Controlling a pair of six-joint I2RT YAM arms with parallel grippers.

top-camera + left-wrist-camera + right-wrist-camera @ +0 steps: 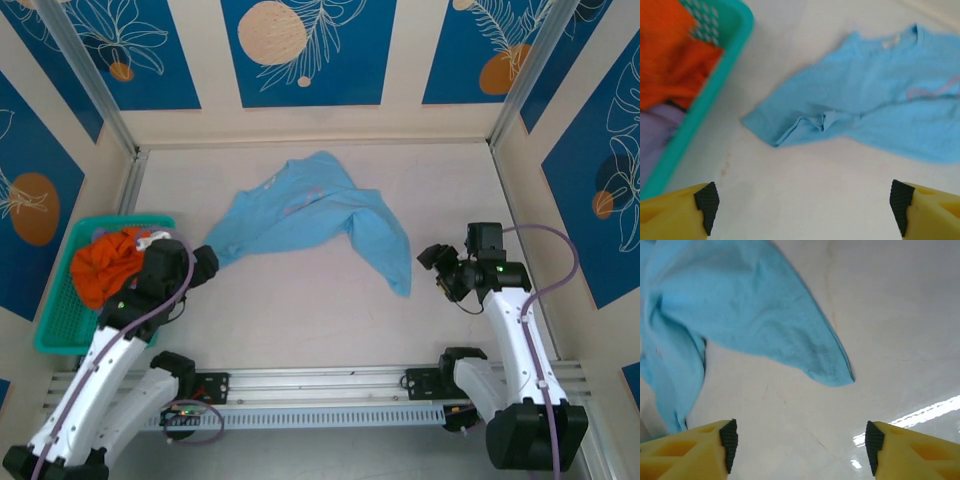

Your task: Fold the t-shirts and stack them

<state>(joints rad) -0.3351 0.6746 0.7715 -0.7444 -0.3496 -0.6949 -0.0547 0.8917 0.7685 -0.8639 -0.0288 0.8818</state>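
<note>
A light sky-blue t-shirt (pixel 310 215) lies crumpled on the white table, spread from the centre toward both arms. Its sleeve end (pixel 790 127) lies ahead of my left gripper (pixel 802 210), which is open with bare table between its yellow fingers. In the top view the left gripper (pixel 205 262) sits just off the shirt's left tip. My right gripper (pixel 800 447) is open too, with nothing between its fingers; a corner of the shirt (pixel 835 375) lies a little ahead of it. From above, the right gripper (pixel 437 265) sits to the right of the shirt's lower corner.
A teal mesh basket (pixel 60 325) stands at the left edge, holding orange cloth (pixel 105 265) and, in the left wrist view, lilac cloth (pixel 657 130). Walls enclose the table on three sides. An aluminium rail (pixel 320 385) runs along the near edge.
</note>
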